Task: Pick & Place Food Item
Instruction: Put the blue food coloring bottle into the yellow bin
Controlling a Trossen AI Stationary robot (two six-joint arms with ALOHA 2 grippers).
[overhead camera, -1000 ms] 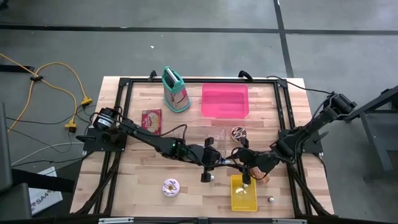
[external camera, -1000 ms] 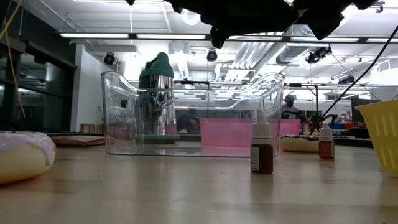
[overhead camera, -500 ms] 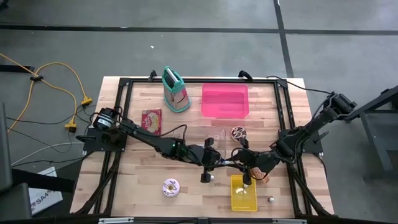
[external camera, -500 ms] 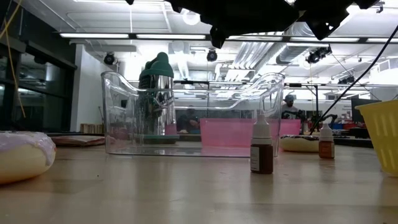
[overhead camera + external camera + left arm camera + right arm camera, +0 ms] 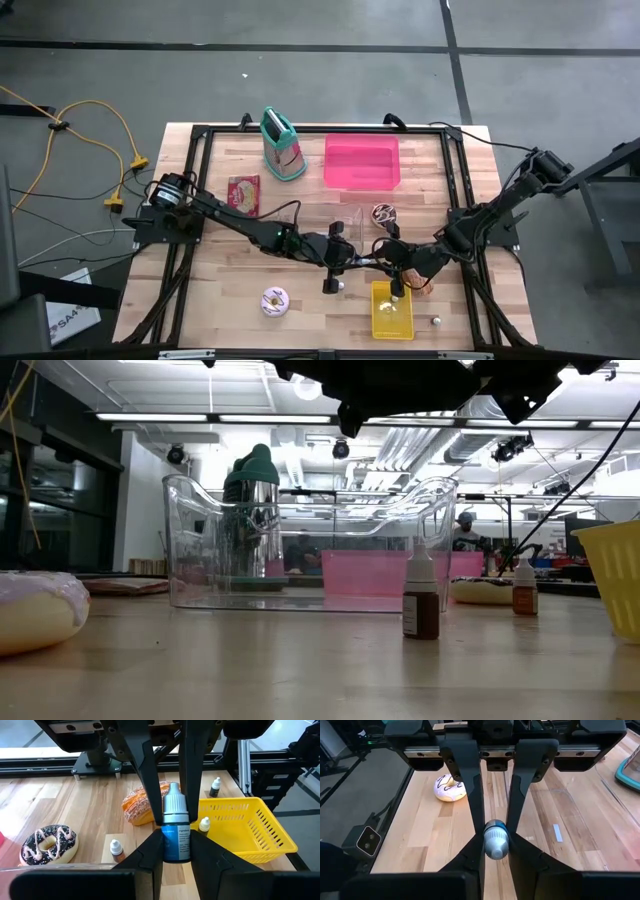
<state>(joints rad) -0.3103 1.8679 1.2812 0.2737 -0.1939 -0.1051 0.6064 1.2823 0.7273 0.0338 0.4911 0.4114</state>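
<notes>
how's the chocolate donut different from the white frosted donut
The chocolate donut has dark icing with pale pink drizzle; the white frosted donut has pale icing with dark squiggles. In the high view the chocolate one lies near the pink bin, the white one near the opposite table edge. Both are ring-shaped and lie flat on the wood.

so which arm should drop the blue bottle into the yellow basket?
Probably right. The right end effector grips the blue bottle by its cap, the left end effector by its body. In the high view the right is nearest the yellow basket; left only has to release.
</notes>
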